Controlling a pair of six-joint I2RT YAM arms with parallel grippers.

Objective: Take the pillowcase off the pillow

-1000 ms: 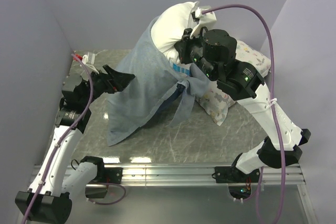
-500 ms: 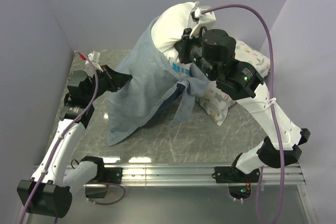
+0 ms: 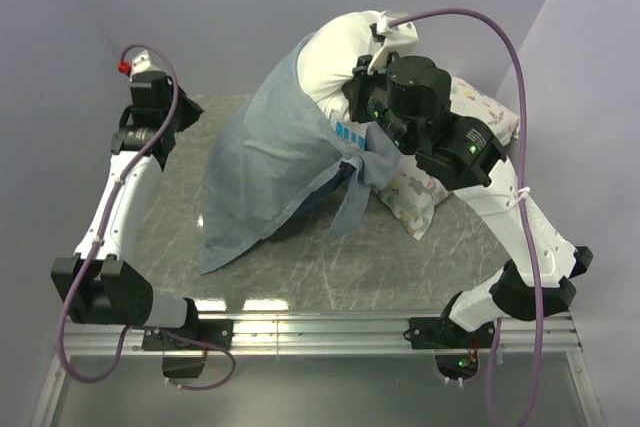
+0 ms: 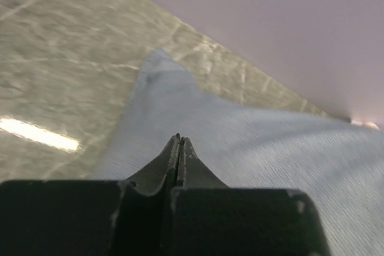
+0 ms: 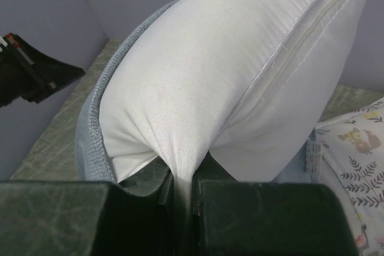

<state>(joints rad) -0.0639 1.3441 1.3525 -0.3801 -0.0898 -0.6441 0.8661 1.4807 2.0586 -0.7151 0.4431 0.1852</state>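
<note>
The big puffy white pillow (image 3: 335, 52) sticks up tall at the back of the grey stone counter (image 3: 400, 257). Its top end is bare. The big soft wrinkly grey-blue cloth pillowcase (image 3: 265, 167) covers its lower part and spreads down onto the counter on the left side.

The right gripper (image 5: 180, 189) is clamped on a fold of the white pillow, up high near the bare end. The left gripper (image 4: 180, 143) is pressed together with nothing in it. It hangs to the left of the pillowcase, close to the wall.

A small blue-and-white tag (image 3: 346, 132) shows just under the right gripper. A little white pillow with leaves and flowers (image 3: 485, 112) lies on the right, partly under the right arm.
</note>
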